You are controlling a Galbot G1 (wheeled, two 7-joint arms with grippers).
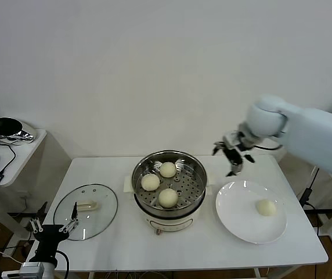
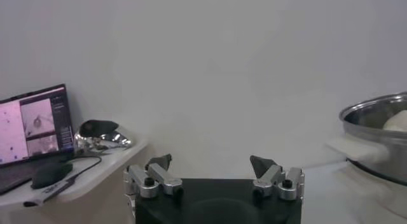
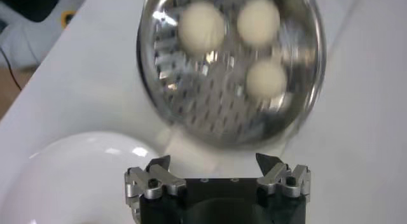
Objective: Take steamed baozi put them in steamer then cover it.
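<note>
Right gripper (image 1: pixel 234 157), fingers spread and empty, is hovering beside the steamer (image 1: pixel 169 185) holding three baozi (image 1: pixel 168 197); the fourth (image 1: pixel 265 207) is sitting on the plate (image 1: pixel 235 224). Descending off-centre risks rolling it away. Left gripper (image 1: pixel 54 227), released, is idling beside the cover (image 1: pixel 86 211).

The steamer (image 1: pixel 169 185) stands mid-table (image 1: pixel 125 244), three baozi (image 1: pixel 168 197) inside it — two toward the back, one in front. The cover (image 1: pixel 86 211) lies flat on the table to its left. A plate (image 1: pixel 241 218) sits right of the steamer with a fourth baozi (image 1: pixel 265 207) on it — a side table (image 1: pixel 15 157) stands further left
</note>
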